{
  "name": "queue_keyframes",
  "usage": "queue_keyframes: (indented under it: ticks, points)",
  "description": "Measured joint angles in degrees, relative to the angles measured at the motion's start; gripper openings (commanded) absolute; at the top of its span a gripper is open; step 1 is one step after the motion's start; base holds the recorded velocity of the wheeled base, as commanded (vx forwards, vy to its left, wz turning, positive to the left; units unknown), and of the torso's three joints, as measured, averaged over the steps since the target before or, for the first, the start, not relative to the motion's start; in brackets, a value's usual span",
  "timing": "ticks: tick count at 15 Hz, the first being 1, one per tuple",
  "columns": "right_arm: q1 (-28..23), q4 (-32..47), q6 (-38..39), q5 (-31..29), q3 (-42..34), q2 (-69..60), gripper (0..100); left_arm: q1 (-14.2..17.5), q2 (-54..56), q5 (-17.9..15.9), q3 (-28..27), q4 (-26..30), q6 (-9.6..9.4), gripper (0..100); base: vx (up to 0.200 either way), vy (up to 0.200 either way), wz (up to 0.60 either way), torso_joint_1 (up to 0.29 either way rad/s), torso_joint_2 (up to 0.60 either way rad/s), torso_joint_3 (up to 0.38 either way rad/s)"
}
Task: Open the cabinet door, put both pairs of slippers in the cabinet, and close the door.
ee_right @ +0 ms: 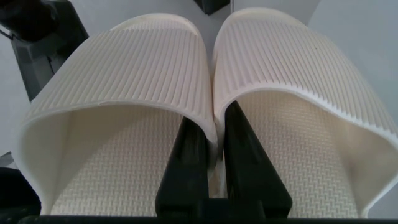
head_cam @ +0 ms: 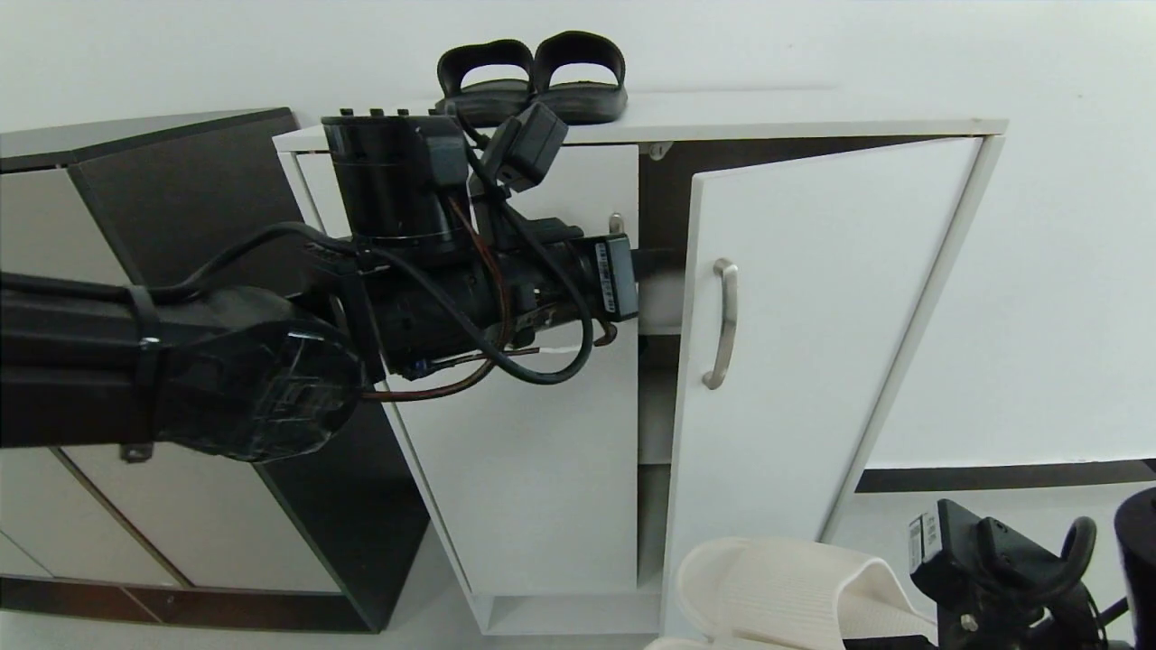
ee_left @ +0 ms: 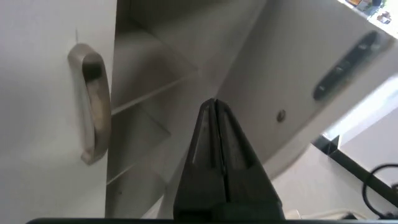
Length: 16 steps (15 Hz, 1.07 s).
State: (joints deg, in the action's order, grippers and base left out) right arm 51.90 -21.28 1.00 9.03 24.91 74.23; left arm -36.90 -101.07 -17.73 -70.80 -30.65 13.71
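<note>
**Cabinet door (head_cam: 813, 316) ajar, cream slippers (head_cam: 795, 587) clamped**

Right-hand leaf of the white cabinet (head_cam: 813, 126): flat, smooth board, swung outward, with a dark gap beside its free edge. Curved bar handle (head_cam: 722, 323) of brushed metal, upright near that edge. Left-hand door (head_cam: 542, 469) of the cabinet flush and closed, its matching handle (ee_left: 92, 106) close by in the left wrist view. Pale plank shelves (ee_left: 149, 93) inside the cabinet, behind the gap.

Left gripper (ee_left: 215, 112) at the gap between the cabinet's two doors, at the height of the upper shelves. Black tapered fingers pressed flat together, nothing between them. Perhaps brushing the open door's inner edge; contact hard to make out.

Black slippers (head_cam: 533, 77) on top of the cabinet, above its closed door. Side by side, moulded slides with wide arched straps.

Cream slippers low in front of the cabinet, before the bottom corner of the open door. Finely ribbed straps, zigzag-textured footbeds, rounded toes. Right gripper (ee_right: 216, 124) clenched on the two adjoining strap edges, one finger inside each slipper, the pair held side by side.

Dark-sided cupboard (head_cam: 181, 199) against the cabinet's left side. Plain white wall behind the cabinet.
</note>
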Motion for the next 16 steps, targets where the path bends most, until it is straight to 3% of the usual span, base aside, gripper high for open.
queue_keyframes:
  ticks: [6, 8, 16]
  points:
    - [0.72, 0.02, 0.66, -0.85, 0.69, 1.73, 0, -0.06, -3.45, 0.07, -2.9, 0.33, -0.11, 0, 0.0, 0.0, 0.0, 0.0, 0.0, 0.0]
    - [0.74, 0.05, 0.72, -0.88, 0.72, 2.04, 0, -0.77, -4.0, 0.29, -3.21, 0.16, 0.02, 0, -0.2, 0.0, 0.0, 0.01, 0.01, 0.002]
    - [5.24, 2.0, 0.96, -0.99, -0.02, 1.66, 0, -11.12, -2.97, 1.66, -2.46, 0.05, -0.22, 0, -0.2, 0.0, 0.0, 0.001, 0.0, 0.005]
